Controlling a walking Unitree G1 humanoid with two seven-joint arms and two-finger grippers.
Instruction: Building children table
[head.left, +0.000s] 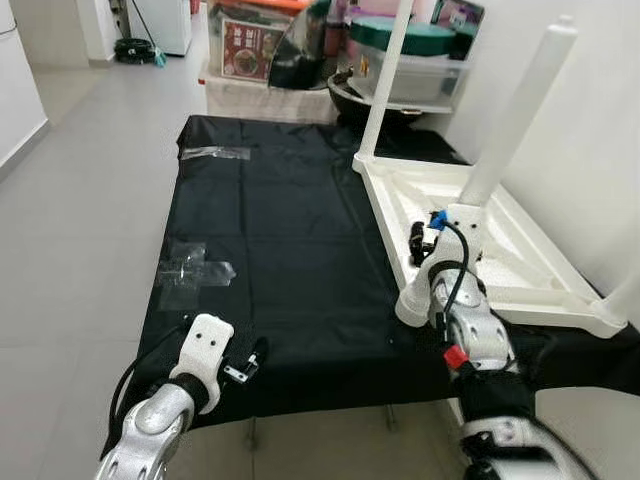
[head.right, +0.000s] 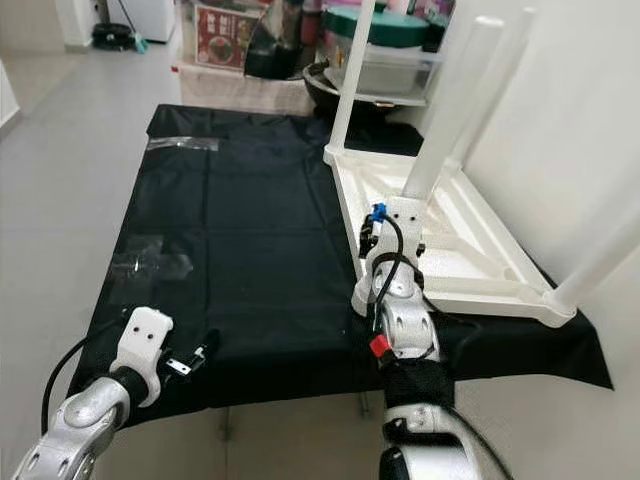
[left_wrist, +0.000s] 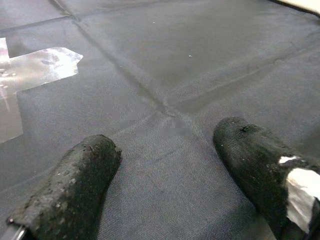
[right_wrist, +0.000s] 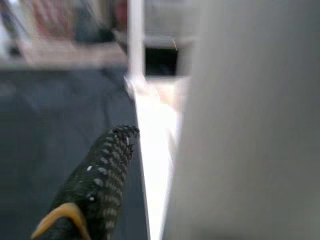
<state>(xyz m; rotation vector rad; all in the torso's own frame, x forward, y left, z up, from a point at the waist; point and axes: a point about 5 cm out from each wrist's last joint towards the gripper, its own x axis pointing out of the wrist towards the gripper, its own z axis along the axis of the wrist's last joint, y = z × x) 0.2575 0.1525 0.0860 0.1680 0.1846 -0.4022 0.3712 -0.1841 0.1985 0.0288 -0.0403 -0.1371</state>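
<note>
— So, where's the table (head.left: 480, 250) sitting, and how would it handle?

— It lies upside down on the black cloth (head.left: 280, 250), along the robot's right side, close to the white wall (head.right: 580, 120), with legs pointing up. The near leg (head.left: 510, 120) stands just beyond the right wrist; a far leg (head.left: 385, 80) rises at the back corner, and another leg (head.right: 600, 262) slants in at the right edge. It looks like moulded white plastic: my guess is light, stiff, and smooth enough to slip under hard pads.

— Where would you take hold?

— Low on a leg, near its socket, where the tube is round and narrow enough for two fingers. The underside's ribbed rim is a second choice; the flat panel gives nothing to pinch.

— And the grippers?

— The right gripper (head.left: 422, 240) is partway up the near leg, which looms pale and blurred beside one black finger (right_wrist: 100, 175) in the right wrist view. Whether those jaws are clamped on the leg, I cannot tell. The left gripper (head.left: 250, 362) rests on the cloth's near edge, jaws apart, holding nothing, with a tape patch (head.left: 192, 268) further out.
</note>
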